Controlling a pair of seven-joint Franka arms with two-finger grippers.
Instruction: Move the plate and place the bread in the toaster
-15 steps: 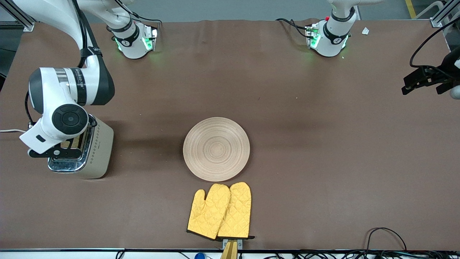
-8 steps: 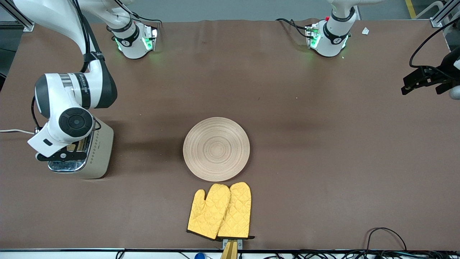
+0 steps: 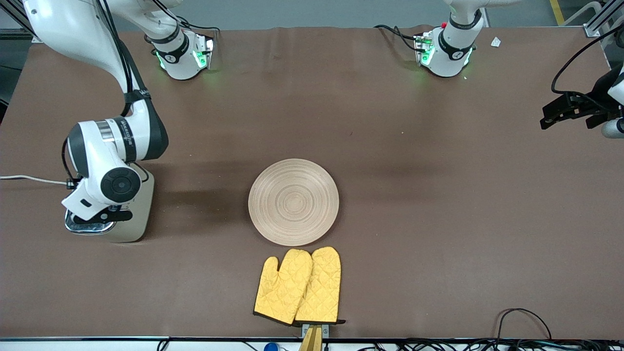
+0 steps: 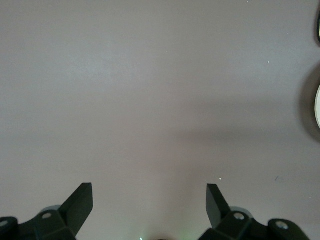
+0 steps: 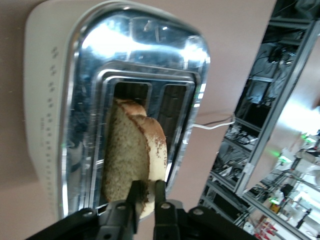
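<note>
The cream toaster [image 3: 139, 214] stands at the right arm's end of the table, its chrome top [image 5: 140, 45] filling the right wrist view. The brown bread [image 5: 127, 155] stands tilted in one slot, about half sunk. My right gripper [image 5: 146, 186] is straight above the toaster, its two fingers pinching the slice's upper crust. The round beige plate [image 3: 293, 202] lies bare at mid table. My left gripper [image 3: 568, 109] hangs open over bare table at the left arm's end, with nothing between its fingers [image 4: 80, 200].
Yellow oven mitts [image 3: 298, 286] lie just nearer the front camera than the plate. The toaster's white cord [image 3: 29, 178] runs off the table's end. Loose cables [image 3: 521, 317] lie along the front edge.
My right hand has shifted a little toward the plate and sunk lower over the toaster with the bread. The left gripper has barely moved.
</note>
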